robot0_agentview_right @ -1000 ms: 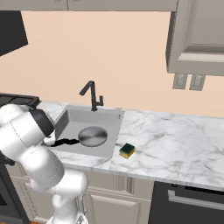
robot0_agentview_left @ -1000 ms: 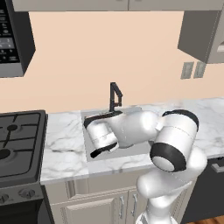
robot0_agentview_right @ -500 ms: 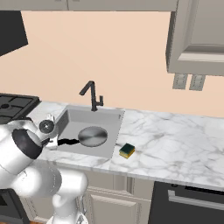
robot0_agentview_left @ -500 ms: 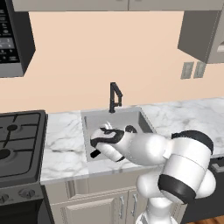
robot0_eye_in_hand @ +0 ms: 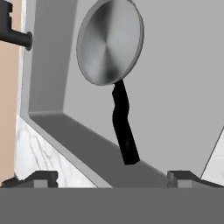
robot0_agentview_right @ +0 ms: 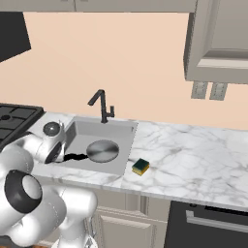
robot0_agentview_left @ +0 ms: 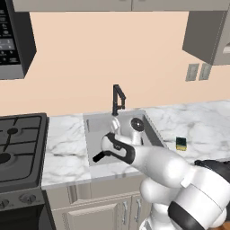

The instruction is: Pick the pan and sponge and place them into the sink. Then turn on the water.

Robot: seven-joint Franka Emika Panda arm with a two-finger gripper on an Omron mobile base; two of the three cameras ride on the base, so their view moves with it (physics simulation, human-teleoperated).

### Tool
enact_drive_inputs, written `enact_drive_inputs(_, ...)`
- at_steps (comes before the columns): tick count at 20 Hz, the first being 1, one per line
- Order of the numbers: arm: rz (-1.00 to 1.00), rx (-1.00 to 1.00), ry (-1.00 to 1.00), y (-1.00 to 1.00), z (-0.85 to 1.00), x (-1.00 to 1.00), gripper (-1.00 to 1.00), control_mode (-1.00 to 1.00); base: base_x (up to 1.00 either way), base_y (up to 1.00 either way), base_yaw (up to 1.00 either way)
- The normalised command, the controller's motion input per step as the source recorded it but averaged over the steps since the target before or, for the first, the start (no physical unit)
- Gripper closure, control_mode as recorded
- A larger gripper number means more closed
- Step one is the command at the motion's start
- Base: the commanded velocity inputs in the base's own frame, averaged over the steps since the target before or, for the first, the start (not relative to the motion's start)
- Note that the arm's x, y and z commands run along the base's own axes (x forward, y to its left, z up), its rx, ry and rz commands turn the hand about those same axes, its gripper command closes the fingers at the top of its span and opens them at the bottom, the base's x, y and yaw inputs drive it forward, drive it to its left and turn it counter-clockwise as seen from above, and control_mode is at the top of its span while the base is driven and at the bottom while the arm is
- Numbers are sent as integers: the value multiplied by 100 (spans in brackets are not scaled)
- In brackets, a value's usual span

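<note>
The small round grey metal frying pan (robot0_agentview_right: 102,150) with its wavy black handle lies flat on the floor of the large rectangular grey sink basin (robot0_agentview_right: 123,131). In the hand view the pan (robot0_eye_in_hand: 109,41) lies on the basin floor with its handle pointing back toward the camera, and nothing touches it. This placement satisfies the first part of the task, judging by how it lies.

The pincer (robot0_eye_in_hand: 112,177) stands wide, its two dark tips well apart with nothing between them. It sits above the left side of the sink, apart from the pan handle. The wide stance suits a hand that carries nothing and is free for the next pick.

The small rectangular yellow sponge with a dark green layer (robot0_agentview_right: 140,166) rests on the white marbled surface (robot0_agentview_right: 193,155), just beside the basin's right rim, outside the sink. In the left base view the sponge (robot0_agentview_left: 181,143) is likewise on the surface, near the basin. It remains to be placed.

The slim black angular faucet (robot0_agentview_right: 101,104) stands at the basin's back edge. No stream is visible from its spout, so the water appears off.
</note>
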Motion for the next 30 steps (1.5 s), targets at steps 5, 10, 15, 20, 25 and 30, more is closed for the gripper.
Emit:
enact_drive_inputs(5,-1,-3,20,-21,16,0,-100,-100,0,0,0)
enact_drive_inputs(10,-2,0,25,-42,0,1,-100,-100,0,0,0)
enact_drive_inputs(15,10,-4,19,-12,4,-3,-100,-100,0,0,0)
enact_drive_inputs(20,17,-8,4,-3,9,-18,-100,-100,0,0,0)
enact_drive_inputs(25,19,-8,4,-1,9,-16,-100,-100,0,0,0)
enact_drive_inputs(30,17,-6,4,-11,2,-14,-100,-100,0,0,0)
